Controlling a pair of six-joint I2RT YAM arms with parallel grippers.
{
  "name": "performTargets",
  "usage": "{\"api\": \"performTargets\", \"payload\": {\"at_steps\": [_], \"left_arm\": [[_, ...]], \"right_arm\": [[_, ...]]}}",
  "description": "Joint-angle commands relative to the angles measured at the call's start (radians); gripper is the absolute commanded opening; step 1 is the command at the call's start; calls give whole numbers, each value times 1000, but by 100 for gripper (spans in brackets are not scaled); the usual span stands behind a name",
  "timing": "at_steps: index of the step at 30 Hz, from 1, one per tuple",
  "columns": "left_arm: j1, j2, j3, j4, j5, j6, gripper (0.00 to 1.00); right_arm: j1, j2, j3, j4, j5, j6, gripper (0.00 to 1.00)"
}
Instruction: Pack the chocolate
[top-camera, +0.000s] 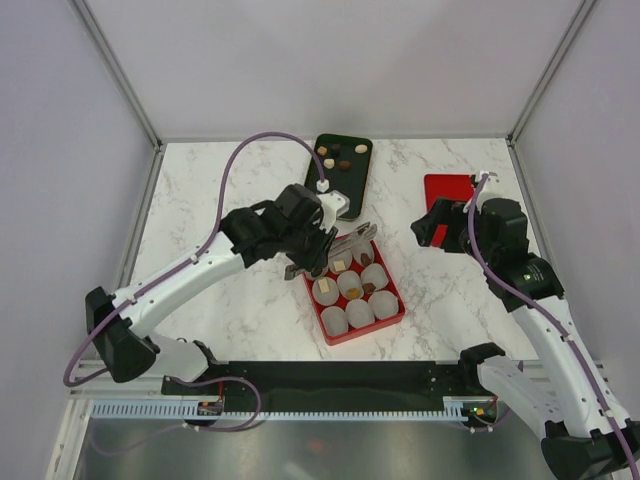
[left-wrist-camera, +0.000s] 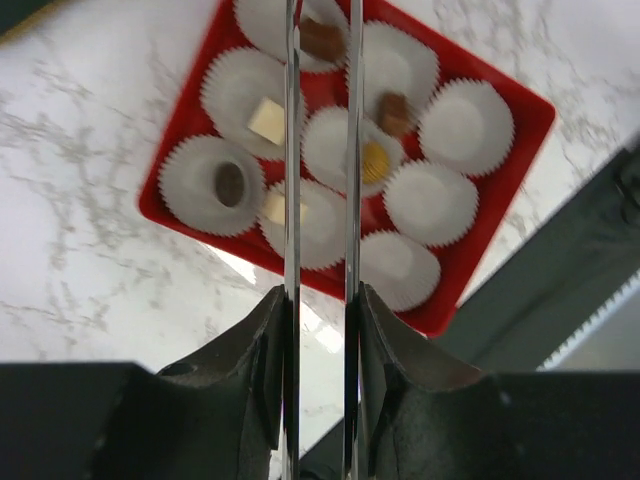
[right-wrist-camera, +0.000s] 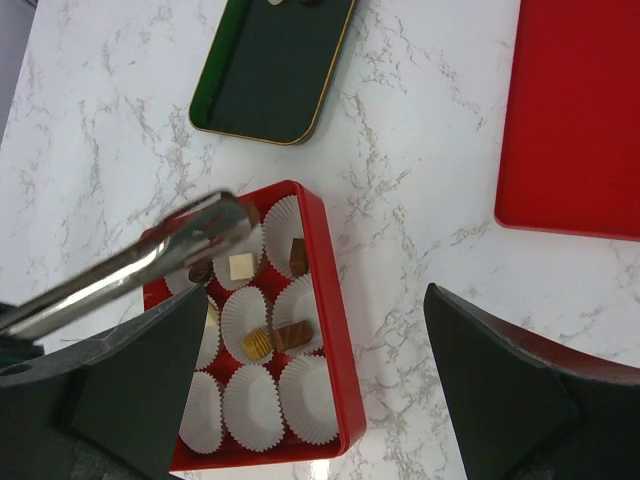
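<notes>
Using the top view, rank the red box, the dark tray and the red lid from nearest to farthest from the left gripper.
1. red box: directly under the tongs that the left gripper holds.
2. dark tray: just beyond it, toward the far edge.
3. red lid: well off to the right.

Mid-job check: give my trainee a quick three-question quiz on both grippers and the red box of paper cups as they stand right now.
1. True or false: the right gripper is gripping a flat red lid.
2. The left gripper is shut on: A) a dark green tray, B) long metal tongs, C) a purple cable.
3. In the red rectangular plastic box, how many fluted white paper cups in the row nearest the arm bases are empty?

Key: 1 false, it is open and holds nothing; 2 B; 3 three.
</notes>
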Motion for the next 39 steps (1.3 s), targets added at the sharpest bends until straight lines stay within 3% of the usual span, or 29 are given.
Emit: {"api": "performTargets", "payload": {"at_steps": [1,14,39], "left_arm": [[-33,-120,-94,-29,99,-38,32],[-153,-233,-269,-25,176,-77,33],[-199,-108,-228,60,188,-88,40]], "right_arm": [[-3,-16,49,-28,51,-30,98],[-2,-18,57,-45,70,-10,98],[-2,-47,52,-51,74,-19,98]]}}
